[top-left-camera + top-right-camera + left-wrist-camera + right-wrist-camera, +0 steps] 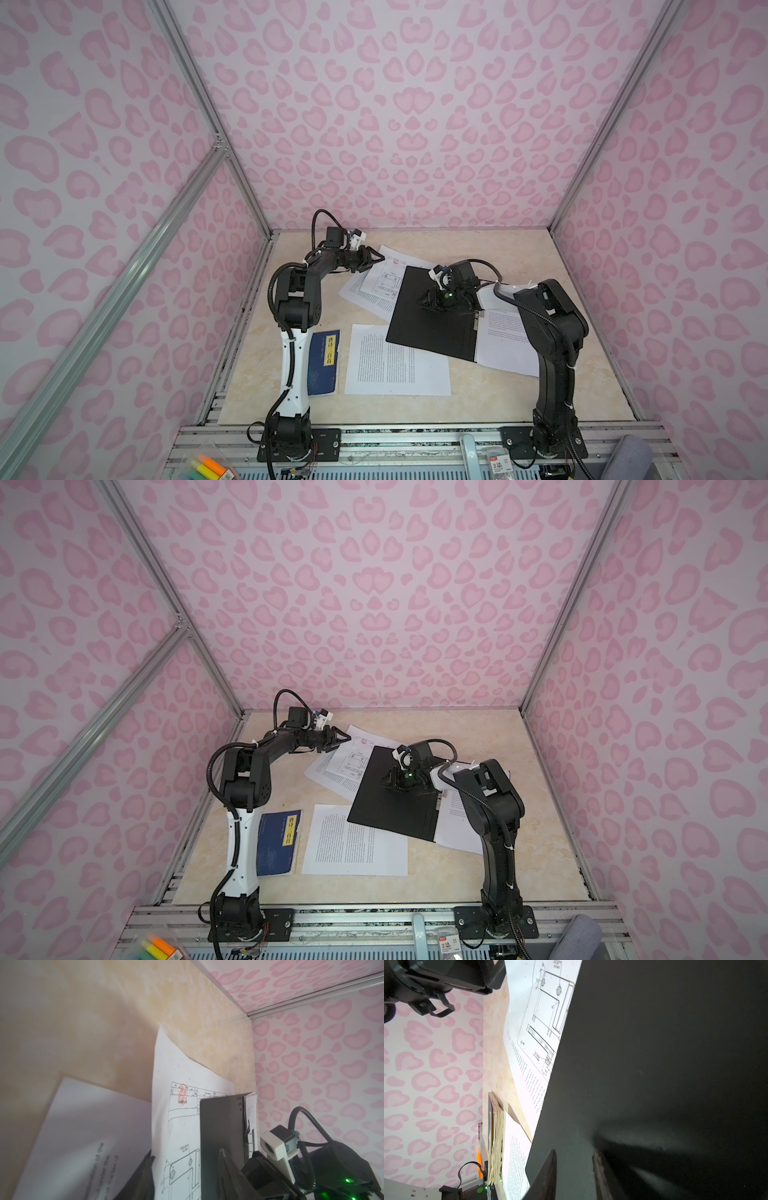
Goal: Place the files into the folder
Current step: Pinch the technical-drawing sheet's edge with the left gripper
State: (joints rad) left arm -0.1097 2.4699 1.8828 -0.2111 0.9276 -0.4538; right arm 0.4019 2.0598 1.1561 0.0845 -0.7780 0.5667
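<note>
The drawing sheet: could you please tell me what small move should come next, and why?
Probably close the left gripper on the drawing sheet: its edge sits between the open jaws, and the right gripper rests on the open folder, black inside up.

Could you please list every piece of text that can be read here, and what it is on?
"唐诗三百首": yellow label on the blue book.
"3": packet at the front rail.
"of the": a text sheet.
Red stamp, drawing sheet, remaining print: too small or blurred.
</note>
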